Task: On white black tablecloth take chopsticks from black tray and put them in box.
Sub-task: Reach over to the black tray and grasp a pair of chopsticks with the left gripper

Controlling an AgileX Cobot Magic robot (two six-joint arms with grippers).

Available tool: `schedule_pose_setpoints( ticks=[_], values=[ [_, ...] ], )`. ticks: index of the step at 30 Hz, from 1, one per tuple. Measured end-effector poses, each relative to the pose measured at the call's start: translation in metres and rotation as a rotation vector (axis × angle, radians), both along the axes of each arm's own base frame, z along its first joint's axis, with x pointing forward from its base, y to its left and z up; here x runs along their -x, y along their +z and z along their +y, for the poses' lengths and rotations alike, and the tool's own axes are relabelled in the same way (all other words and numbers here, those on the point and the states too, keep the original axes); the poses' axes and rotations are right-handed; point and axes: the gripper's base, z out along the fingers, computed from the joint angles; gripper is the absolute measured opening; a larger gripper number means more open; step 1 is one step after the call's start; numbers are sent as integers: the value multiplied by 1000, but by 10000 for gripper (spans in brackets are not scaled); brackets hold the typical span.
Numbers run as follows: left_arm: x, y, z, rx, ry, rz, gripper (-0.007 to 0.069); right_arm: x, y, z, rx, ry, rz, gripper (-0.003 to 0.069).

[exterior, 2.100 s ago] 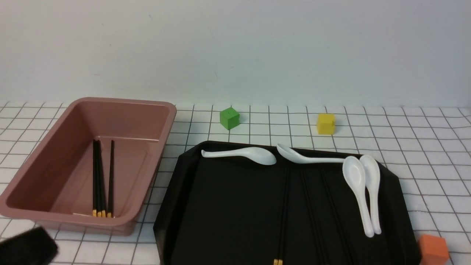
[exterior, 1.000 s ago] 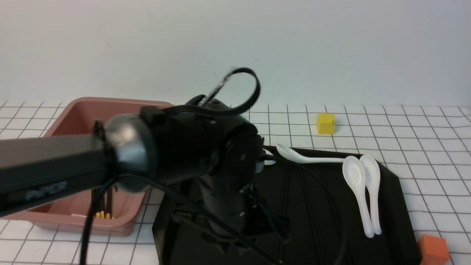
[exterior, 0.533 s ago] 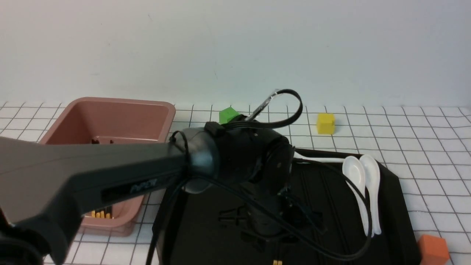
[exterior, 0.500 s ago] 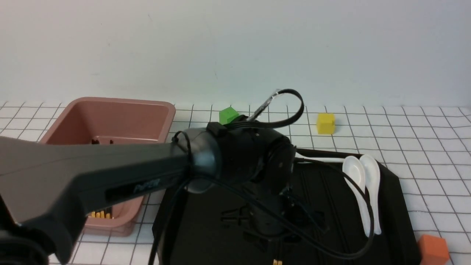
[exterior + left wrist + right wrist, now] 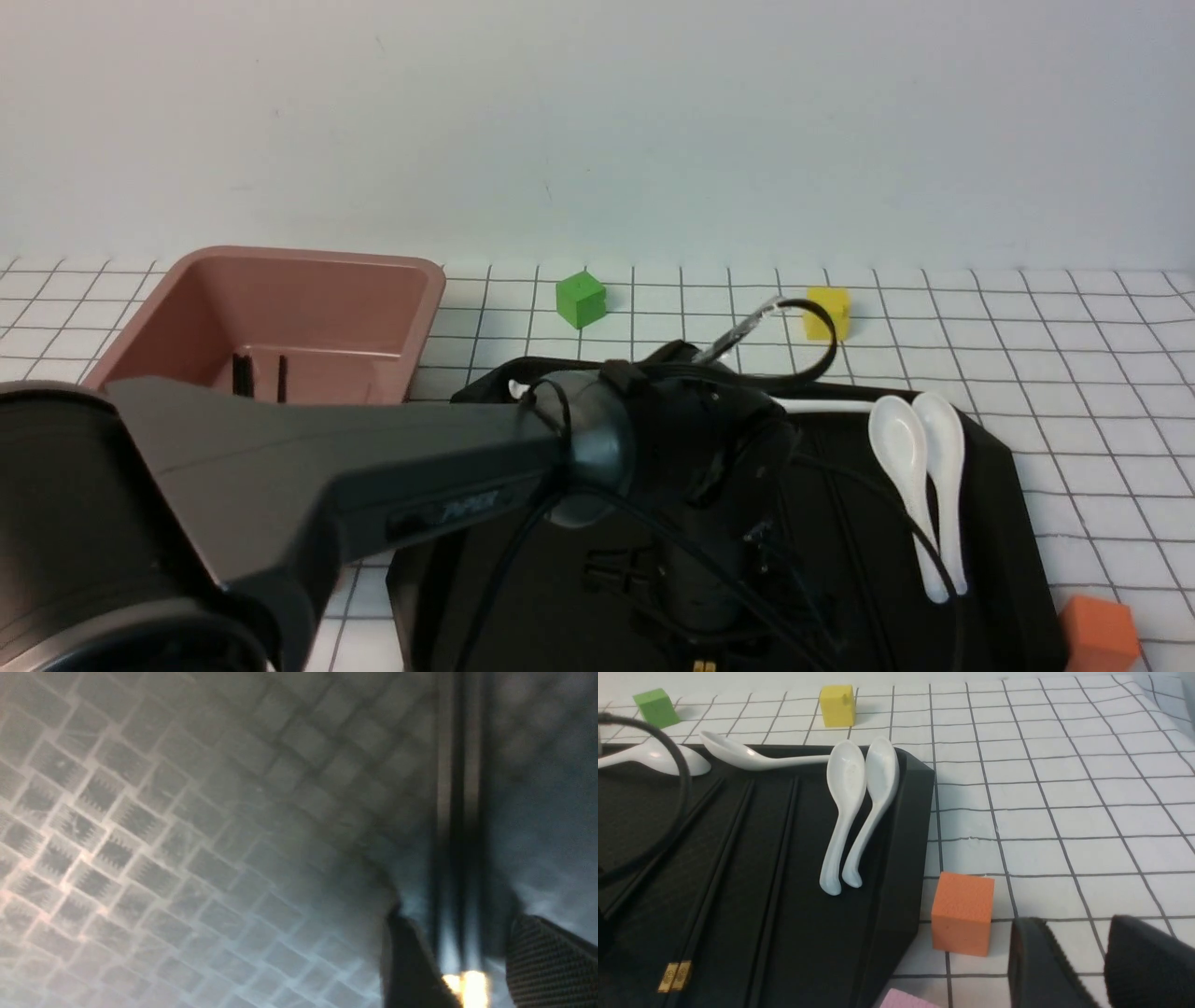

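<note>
A pair of chopsticks [image 5: 460,788] is lying on the tray [image 5: 1004,523]. The left gripper [image 5: 457,917] is straddling them near their yellow ends, jaws apart and not yet clamping. Other chopsticks are lying alongside and in the box [image 5: 308,299]. The right gripper [image 5: 1076,926] is hanging slightly open and empty over the cloth [image 5: 1064,788], near the orange cube [image 5: 962,912].

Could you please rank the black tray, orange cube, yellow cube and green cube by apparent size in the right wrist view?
black tray
orange cube, though nearest the camera
yellow cube and green cube: alike
</note>
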Motion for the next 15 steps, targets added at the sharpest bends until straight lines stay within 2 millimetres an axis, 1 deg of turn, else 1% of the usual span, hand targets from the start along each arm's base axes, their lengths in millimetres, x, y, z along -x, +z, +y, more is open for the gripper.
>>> schedule_pose_setpoints(
  ticks=[4,6,7,8,11,12,15],
  values=[
    [-1,-1,-1,-2,-2,1,307,0,0,0,0,0,0,240],
    [0,-1,0,-7,-2,5,283,0,0,0,0,0,0,240],
    [0,-1,0,-11,-2,9,251,0,0,0,0,0,0,240],
    [0,-1,0,-14,-2,12,234,0,0,0,0,0,0,240],
    [1,-2,1,-28,-2,23,128,0,0,0,0,0,0,240],
    [1,-2,1,-29,-2,24,115,0,0,0,0,0,0,240],
    [1,0,2,-30,-2,25,121,0,0,0,0,0,0,240]
  ],
)
